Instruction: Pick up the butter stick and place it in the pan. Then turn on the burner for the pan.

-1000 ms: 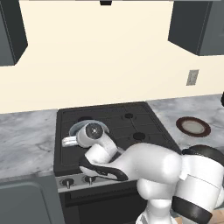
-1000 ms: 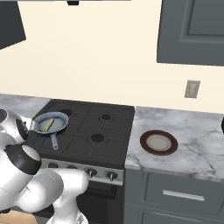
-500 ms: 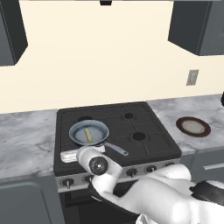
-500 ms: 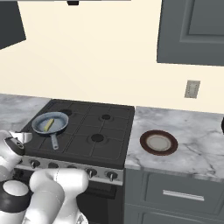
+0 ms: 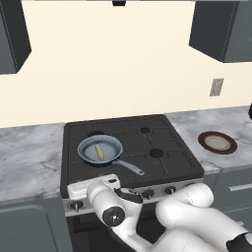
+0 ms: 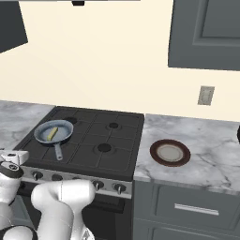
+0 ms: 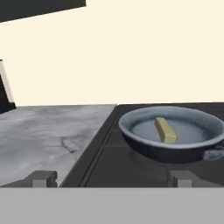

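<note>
The grey-blue pan (image 5: 109, 156) sits on the stove's front left, its thin handle pointing toward the front right. The pale yellow butter stick (image 5: 99, 151) lies inside it, also seen in the right base view (image 6: 52, 133) and the hand view (image 7: 166, 130). The burner under the pan (image 6: 64, 138) is hidden by it. My gripper (image 5: 92, 183) hangs low at the stove's front left edge, in front of the pan (image 7: 151, 146) and apart from it. In the hand view my gripper (image 7: 113, 179) is open, with nothing between its fingertips (image 7: 43, 178).
Other burners (image 5: 156, 153) lie among the black grates. Knobs (image 5: 170, 190) line the stove's front panel. A dark brown plate (image 5: 217, 142) rests on the marble counter to the right. Marble counter (image 7: 48, 131) also lies left of the stove.
The hand has come down from above the pan to the stove's front left edge. The butter stick stays in the pan. The jaws remain open.
</note>
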